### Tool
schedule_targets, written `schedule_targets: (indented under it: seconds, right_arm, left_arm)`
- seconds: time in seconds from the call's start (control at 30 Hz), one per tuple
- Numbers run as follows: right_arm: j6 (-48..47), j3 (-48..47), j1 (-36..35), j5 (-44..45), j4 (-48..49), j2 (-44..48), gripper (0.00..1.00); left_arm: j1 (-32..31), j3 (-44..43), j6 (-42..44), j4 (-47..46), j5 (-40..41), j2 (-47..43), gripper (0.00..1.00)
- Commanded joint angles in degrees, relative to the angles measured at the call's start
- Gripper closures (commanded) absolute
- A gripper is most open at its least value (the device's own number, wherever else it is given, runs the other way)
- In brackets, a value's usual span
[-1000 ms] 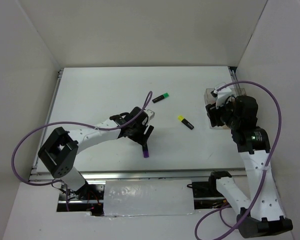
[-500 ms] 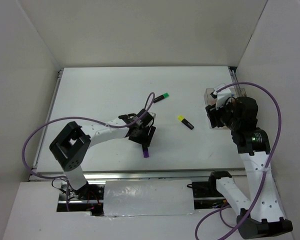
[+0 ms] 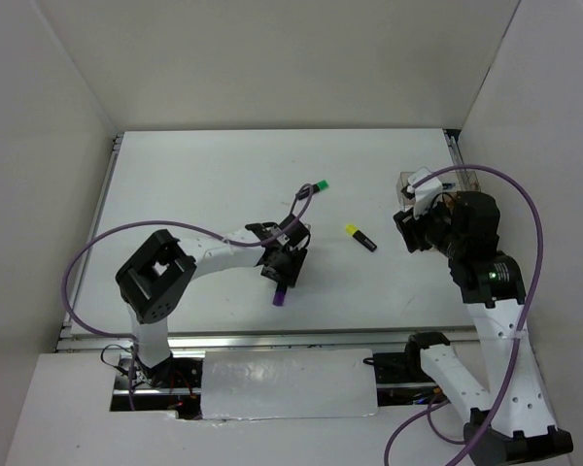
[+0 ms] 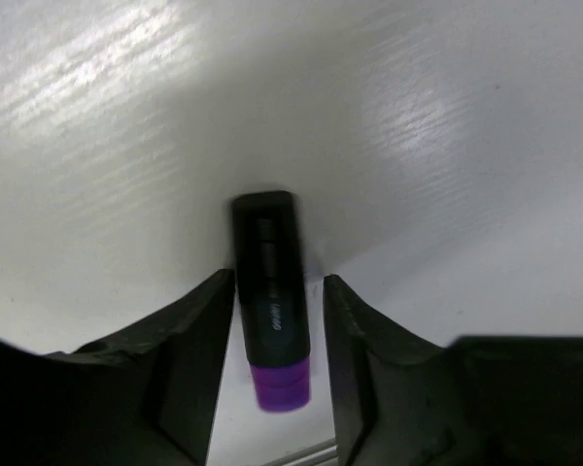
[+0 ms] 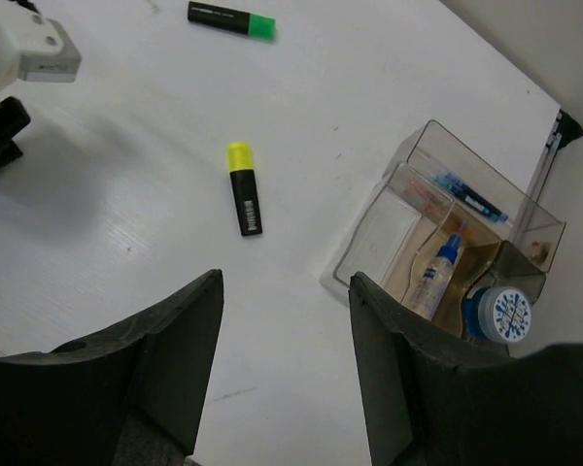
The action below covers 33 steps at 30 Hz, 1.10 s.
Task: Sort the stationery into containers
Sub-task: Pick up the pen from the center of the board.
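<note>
Bright even light, soft close-up blur

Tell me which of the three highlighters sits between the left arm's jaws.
The purple-ended highlighter, flanked by the left jaws. The green-ended highlighter and yellow-ended highlighter lie in the open, nothing around them.

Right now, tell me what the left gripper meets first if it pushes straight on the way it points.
The left gripper would probably reach the table, fingers straddling the purple-capped highlighter between its open jaws; depth is unclear, so a finger may clip it first.
</note>
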<state>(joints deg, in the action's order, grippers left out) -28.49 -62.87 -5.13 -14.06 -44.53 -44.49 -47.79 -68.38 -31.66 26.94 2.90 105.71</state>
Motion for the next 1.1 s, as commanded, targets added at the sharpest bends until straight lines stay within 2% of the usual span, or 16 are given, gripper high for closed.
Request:
schedule_targets:
  seconds: [0.0, 0.07, 0.17, 0.2, 0.23, 0.37, 0.47, 0.57, 0.63, 0.73, 0.8, 0.93, 1.07]
  right_arm:
    - [-4.02, 1.43, -1.29, -2.98, 2.08, 2.38, 0.39]
    - [-7.36, 3.09, -1.90, -4.04, 2.61, 4.67, 0.39]
    - [-12.98, 5.65, -2.78, -6.41, 3.84, 8.18, 0.39]
    - [-14.39, 6.26, -2.96, -8.07, 3.93, 9.06, 0.39]
    - [-17.01, 6.79, -3.22, -8.95, 4.10, 10.81, 0.39]
    - [-23.70, 9.43, -5.06, -14.57, 2.36, 13.81, 0.39]
    - [-29.06, 10.31, -8.31, -17.83, -0.11, 13.99, 0.38]
    - [-34.34, 11.63, -14.28, -17.58, -0.20, 12.94, 0.37]
    - [-38.10, 12.24, -20.78, -15.48, -0.29, 11.18, 0.37]
    - [-42.16, 13.38, -30.18, -12.67, 1.63, 8.55, 0.37]
    - [-44.10, 14.61, -34.32, -11.26, 3.48, 5.84, 0.37]
    - [-45.34, 15.93, -46.95, -7.04, 9.10, -0.06, 0.37]
    - [-45.95, 17.17, -54.10, -2.82, 14.99, -6.90, 0.38]
  left_arm:
    - [-0.29, -1.40, 0.19, 0.83, -1.13, 3.70, 0.48]
    - [-0.29, -2.02, 0.46, 0.92, -1.84, 4.24, 0.52]
    - [-0.02, -2.81, 0.63, 0.92, -2.46, 4.76, 0.65]
    - [0.50, -2.90, 0.72, 0.75, -4.28, 4.85, 0.73]
    - [0.77, -3.07, 0.90, 0.57, -5.26, 4.77, 0.78]
    - [3.39, -4.83, 1.34, 0.83, -9.30, 4.86, 0.90]
    - [5.85, -7.73, 1.86, 1.62, -15.45, 4.59, 0.99]
    - [7.97, -10.10, 1.60, 2.42, -24.49, 3.80, 1.00]
    - [8.41, -10.54, 1.52, 2.07, -32.11, 2.75, 1.00]
    - [8.68, -9.50, 0.29, 0.41, -38.29, 0.30, 1.00]
    - [8.42, -8.09, -0.50, 0.04, -39.45, -0.77, 1.00]
    - [8.24, -6.15, -1.74, -1.27, -41.74, -3.05, 1.00]
    - [8.42, -7.38, -1.74, 0.12, -44.46, -2.62, 1.00]
